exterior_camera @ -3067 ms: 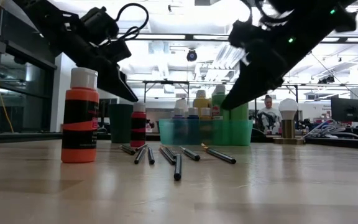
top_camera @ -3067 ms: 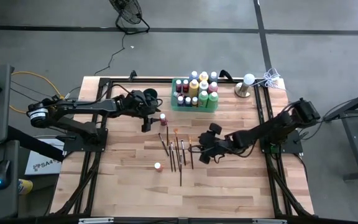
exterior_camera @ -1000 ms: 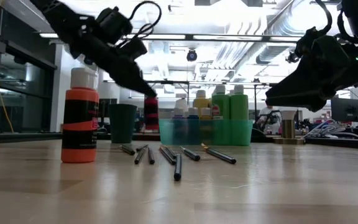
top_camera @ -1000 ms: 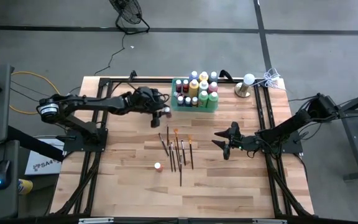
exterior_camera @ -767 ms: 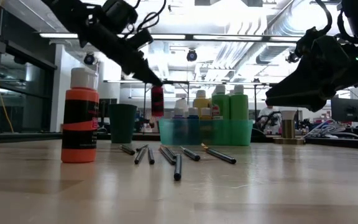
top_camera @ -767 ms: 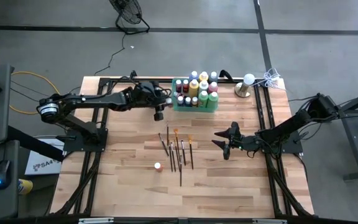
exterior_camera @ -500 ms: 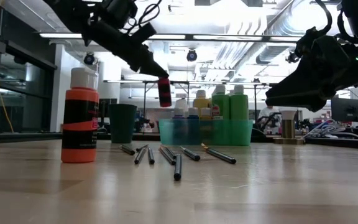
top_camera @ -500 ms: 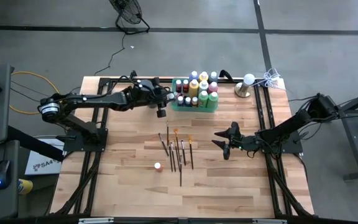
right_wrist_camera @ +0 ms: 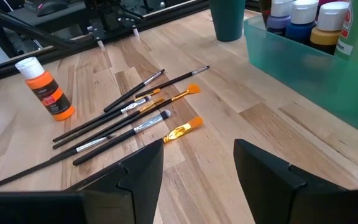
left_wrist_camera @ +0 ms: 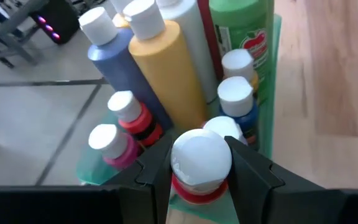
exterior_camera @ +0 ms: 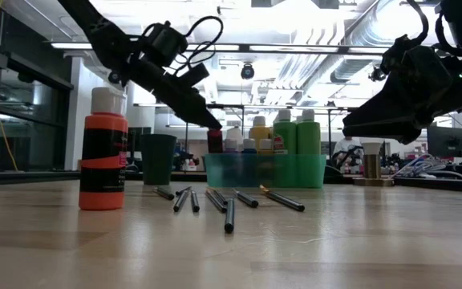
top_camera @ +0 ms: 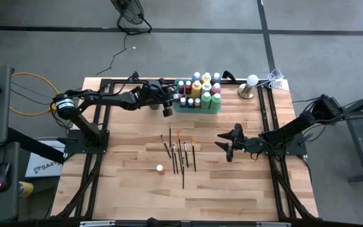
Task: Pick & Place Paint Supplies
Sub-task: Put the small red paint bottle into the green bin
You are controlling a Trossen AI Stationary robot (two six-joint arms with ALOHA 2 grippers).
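Pinched at its cap by the left gripper [left_wrist_camera: 201, 171], the red bottle [left_wrist_camera: 199, 163], upper-centre overhead, is judged light, rigid, slippery.

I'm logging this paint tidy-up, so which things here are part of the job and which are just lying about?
Job: red paint bottle in left gripper; orange paint bottle; paintbrushes; bottles in green tray.
Lying about: dark cup; small lamp; right gripper, empty.
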